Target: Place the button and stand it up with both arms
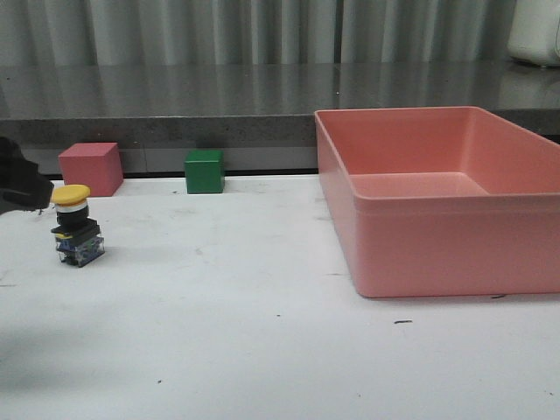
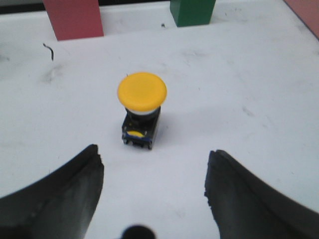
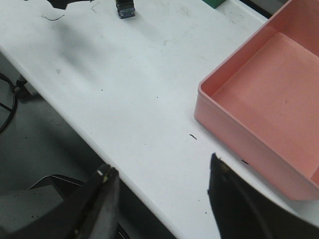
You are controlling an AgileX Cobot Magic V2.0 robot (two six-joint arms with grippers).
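At the far left edge of the front view the left gripper (image 1: 22, 185) shows only as a dark shape just beside the button (image 1: 76, 226); its wrist view shows its fingers (image 2: 60, 199) spread wide with nothing between them. The button stands upright on the white table (image 1: 262, 332), yellow cap up, at left centre. Behind it sit a red cube (image 1: 90, 169) and a green cube (image 1: 204, 171). The pink bin (image 1: 455, 254) fills the right side. The right gripper (image 3: 159, 199), spread wide, hangs over the table edge.
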